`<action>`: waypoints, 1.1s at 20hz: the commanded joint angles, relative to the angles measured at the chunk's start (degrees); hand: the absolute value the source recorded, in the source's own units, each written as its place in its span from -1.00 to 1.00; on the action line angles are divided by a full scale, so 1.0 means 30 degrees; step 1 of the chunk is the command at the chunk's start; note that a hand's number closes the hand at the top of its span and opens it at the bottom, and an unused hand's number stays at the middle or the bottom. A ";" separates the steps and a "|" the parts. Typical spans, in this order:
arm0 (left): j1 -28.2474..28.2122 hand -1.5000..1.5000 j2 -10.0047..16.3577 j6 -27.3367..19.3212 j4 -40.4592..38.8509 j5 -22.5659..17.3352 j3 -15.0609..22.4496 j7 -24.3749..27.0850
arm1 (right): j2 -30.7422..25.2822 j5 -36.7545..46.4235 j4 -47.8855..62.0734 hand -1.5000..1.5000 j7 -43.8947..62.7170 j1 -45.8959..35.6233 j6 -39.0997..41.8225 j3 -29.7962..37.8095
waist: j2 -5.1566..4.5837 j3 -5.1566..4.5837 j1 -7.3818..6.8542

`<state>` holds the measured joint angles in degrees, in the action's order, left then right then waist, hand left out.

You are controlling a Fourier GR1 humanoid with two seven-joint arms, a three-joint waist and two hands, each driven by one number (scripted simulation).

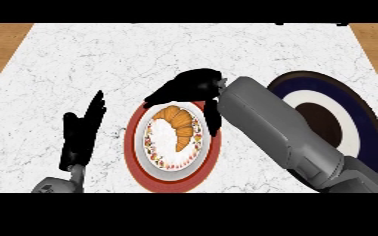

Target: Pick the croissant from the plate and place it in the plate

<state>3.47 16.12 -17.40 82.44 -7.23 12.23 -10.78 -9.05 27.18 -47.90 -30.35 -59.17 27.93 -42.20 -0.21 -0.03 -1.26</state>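
A golden croissant (179,125) lies on a white plate with a red rim (135,145), near its upper part. My right hand (190,87) hovers just above and behind the croissant, its fingers spread out to the left and its thumb (212,117) hanging down beside the plate's right edge. Nothing is held in it. A second plate (353,111), dark blue with white and brown rings, lies at the right, partly hidden by my right forearm (284,130). My left hand (83,132) rests open at the lower left, fingers up.
The white marble counter (96,55) stretches behind both plates. Wooden floor shows past its far corners (13,35).
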 commanded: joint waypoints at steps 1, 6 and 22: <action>-0.0547 0.00 -0.0061 -0.0483 0.1289 0.0678 0.0309 -0.0826 | 0.0930 0.1715 0.1641 -1.00 -0.0155 -0.0392 0.0347 -0.0653 | 0.0031 0.0015 0.0029; -0.0656 0.00 -0.0716 -0.0535 0.0514 0.1078 -0.0131 0.0132 | 0.1615 0.3184 0.3476 -1.00 -0.1199 -0.0569 -0.0082 0.0245 | 0.0017 0.0011 0.0146; -0.0112 0.00 -0.1696 0.0337 -0.0356 0.1849 -0.0756 0.0148 | 0.3010 0.4869 0.5773 -1.00 -0.1885 -0.0736 -0.0416 0.0818 | -0.0037 0.0008 -0.0052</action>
<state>2.67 12.80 -15.75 83.17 -3.10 9.77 -11.54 -0.25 42.28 -32.82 -34.99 -60.22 26.17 -40.06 -0.22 0.00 -1.11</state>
